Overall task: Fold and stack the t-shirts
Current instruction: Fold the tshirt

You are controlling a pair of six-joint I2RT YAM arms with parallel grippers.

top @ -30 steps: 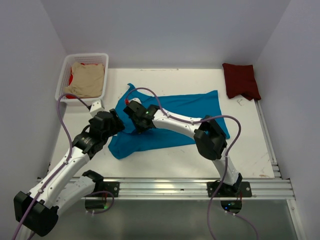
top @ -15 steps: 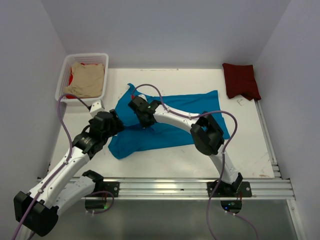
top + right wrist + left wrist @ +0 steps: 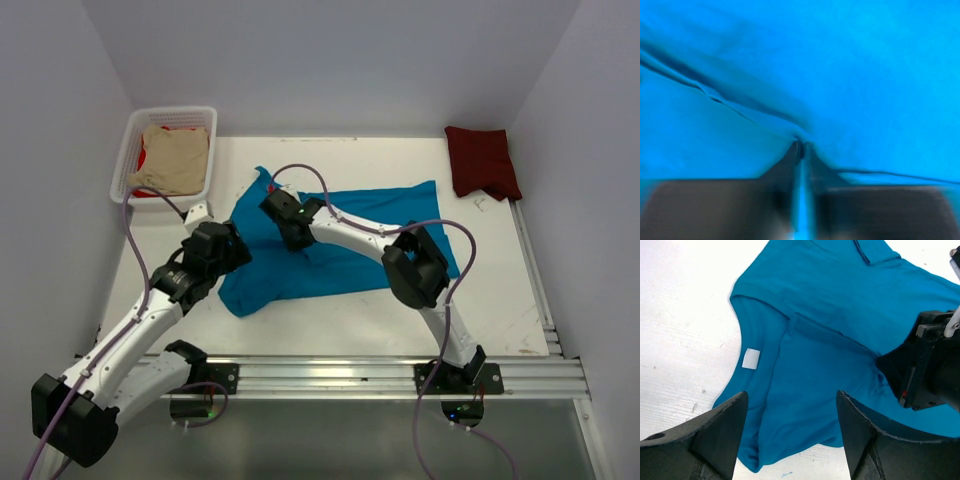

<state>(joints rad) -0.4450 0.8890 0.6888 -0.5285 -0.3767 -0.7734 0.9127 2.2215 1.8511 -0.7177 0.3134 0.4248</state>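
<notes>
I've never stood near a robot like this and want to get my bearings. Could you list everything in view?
teal-blue t-shirt: one, teal-blue, spread rumpled mid-table; white neck label showing
maroon t-shirt: one, dark maroon, folded, table's far right corner
basket: one, white lattice, far left corner
beige t-shirt: one, beige, on top in the basket
red cloth: one, red, peeking out under the beige one
table: one, white
left gripper: one, black, open, above the teal shirt's collar end
right gripper: one, black, shut on a fold of the teal shirt
</notes>
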